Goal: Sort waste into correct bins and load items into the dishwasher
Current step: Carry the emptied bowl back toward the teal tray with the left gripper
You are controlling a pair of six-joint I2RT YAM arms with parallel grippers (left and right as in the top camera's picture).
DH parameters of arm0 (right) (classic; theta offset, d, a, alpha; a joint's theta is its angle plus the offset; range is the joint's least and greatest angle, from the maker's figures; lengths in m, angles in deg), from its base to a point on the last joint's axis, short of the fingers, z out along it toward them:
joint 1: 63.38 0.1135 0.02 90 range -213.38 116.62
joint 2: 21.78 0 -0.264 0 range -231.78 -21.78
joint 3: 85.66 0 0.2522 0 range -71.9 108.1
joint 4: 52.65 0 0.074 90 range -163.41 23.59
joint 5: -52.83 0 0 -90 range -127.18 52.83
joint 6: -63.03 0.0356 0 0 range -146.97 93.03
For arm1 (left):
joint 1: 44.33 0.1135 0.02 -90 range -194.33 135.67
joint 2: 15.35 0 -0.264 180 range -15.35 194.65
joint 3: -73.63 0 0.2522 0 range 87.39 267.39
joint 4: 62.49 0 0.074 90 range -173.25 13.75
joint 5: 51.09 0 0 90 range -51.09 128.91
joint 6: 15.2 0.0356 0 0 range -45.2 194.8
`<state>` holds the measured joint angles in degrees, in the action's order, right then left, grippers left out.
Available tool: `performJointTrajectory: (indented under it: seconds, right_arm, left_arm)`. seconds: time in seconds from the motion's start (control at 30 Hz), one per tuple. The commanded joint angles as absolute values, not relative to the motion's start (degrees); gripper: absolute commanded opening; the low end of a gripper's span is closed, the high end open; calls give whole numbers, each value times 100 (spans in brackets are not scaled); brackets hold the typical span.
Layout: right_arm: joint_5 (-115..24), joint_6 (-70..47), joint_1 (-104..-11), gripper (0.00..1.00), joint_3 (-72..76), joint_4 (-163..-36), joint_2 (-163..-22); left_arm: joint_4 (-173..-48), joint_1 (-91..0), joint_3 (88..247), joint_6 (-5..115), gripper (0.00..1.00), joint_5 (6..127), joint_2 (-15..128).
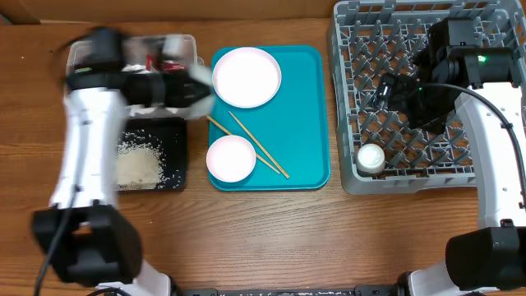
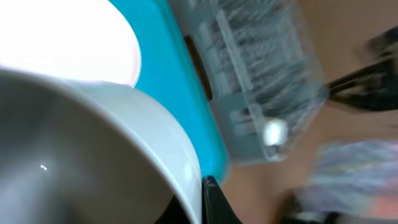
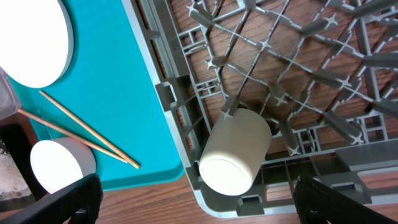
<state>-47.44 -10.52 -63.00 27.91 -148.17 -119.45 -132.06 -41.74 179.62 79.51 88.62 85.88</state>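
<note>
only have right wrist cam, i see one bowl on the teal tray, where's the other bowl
Observer: The left fingers are shut on the second bowl, at the teal tray's left edge, beside the clear tub.
Operator: anything binned yet
Observer: A heap of rice lies in the black tray, left of the teal tray.

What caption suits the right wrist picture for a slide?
Small white cup sitting in a corner of the grey plastic dish rack, beside a teal tray holding thin wooden chopsticks.
</note>
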Motion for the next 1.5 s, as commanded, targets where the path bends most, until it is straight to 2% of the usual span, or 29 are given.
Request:
performJointTrajectory:
  seconds: [0.0, 0.13, 0.27, 0.43, 0.7, 0.8, 0.93, 1.23, 1.47]
  right_arm:
    - [-4735, -1072, -6307, 100, 2861, -14799, -11779]
    - [-4733, -1074, -6307, 100, 2861, -14823, -11779]
    - [-4733, -1072, -6307, 100, 2859, -14815, -11779]
    - [-4733, -1074, -6307, 100, 2859, -14819, -11779]
    - [-4733, -1072, -6307, 100, 2857, -14777, -11779]
    - [-4733, -1072, -6307, 100, 2857, -14777, -11779]
    - [-4733, -1072, -6307, 100, 2857, -14777, -11779]
    - [-4838, -1050, -6307, 100, 2857, -14710, -11779]
    - [-5325, -1052, -6263, 100, 2857, -14456, -11788]
  left_arm:
    - [-12791, -5518, 18001, 7346, 4, 5634, 8559]
    - [-12288, -6900, 17999, 7353, 4, 3109, 8902]
    - [-11926, -7658, 17999, 7674, 4, 2322, 9420]
    - [-11886, -8058, 17999, 7866, 4, 2333, 10037]
    - [-11965, -8100, 17999, 7956, 4, 2733, 10391]
    - [-11950, -8100, 18001, 7956, 14, 2733, 10391]
    - [-11934, -8095, 18001, 7951, 21, 2672, 10391]
    - [-12243, -7702, 18517, 6920, 25, 2729, 10301]
    - [-12927, -6731, 19356, 6767, 30, 4534, 10115]
